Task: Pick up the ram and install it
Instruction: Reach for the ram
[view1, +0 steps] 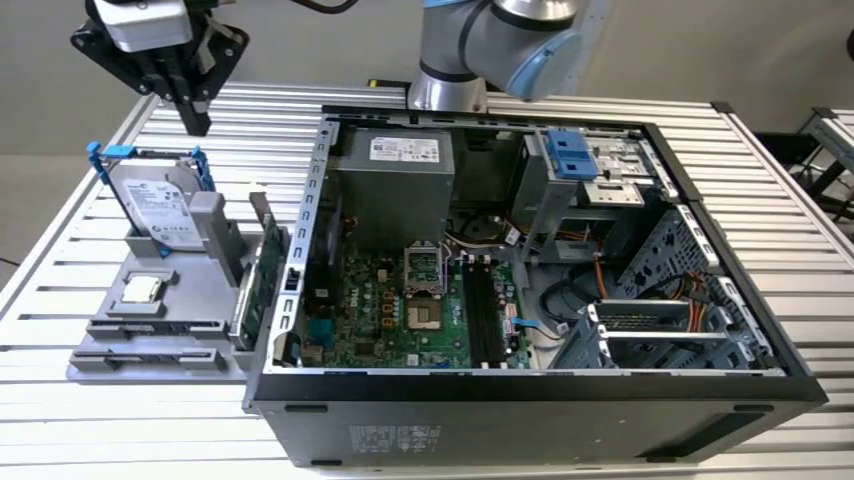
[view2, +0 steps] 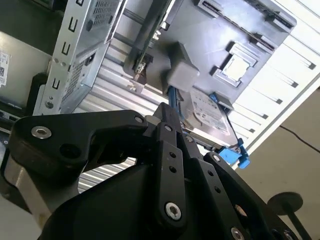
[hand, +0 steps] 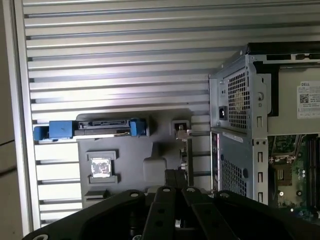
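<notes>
High above the far corner of the slatted metal table (view1: 40, 300), at the exterior view's left, hangs the black gripper (view1: 196, 118). Its two fingers look pressed together, and they pinch nothing.

The ram (view1: 251, 290) sits low down in the gray holder (view1: 147, 362). It is in the low slotted racks at the near end. It stands on its thin edge, to the left of the green card (view1: 276, 260).

From the gripper, the ram lies down, toward the near side of the table, and a bit toward the exterior view's left. Its long side runs from left to right, toward the wall of the case. The upright hard drive (view1: 158, 208) stands between the two.

The ram is flat, thin and stiff, with little chips on it. The holder is smooth gray plastic. The hard drive is a shiny silver box in a blue frame. The table is made of long metal ribs.
</notes>
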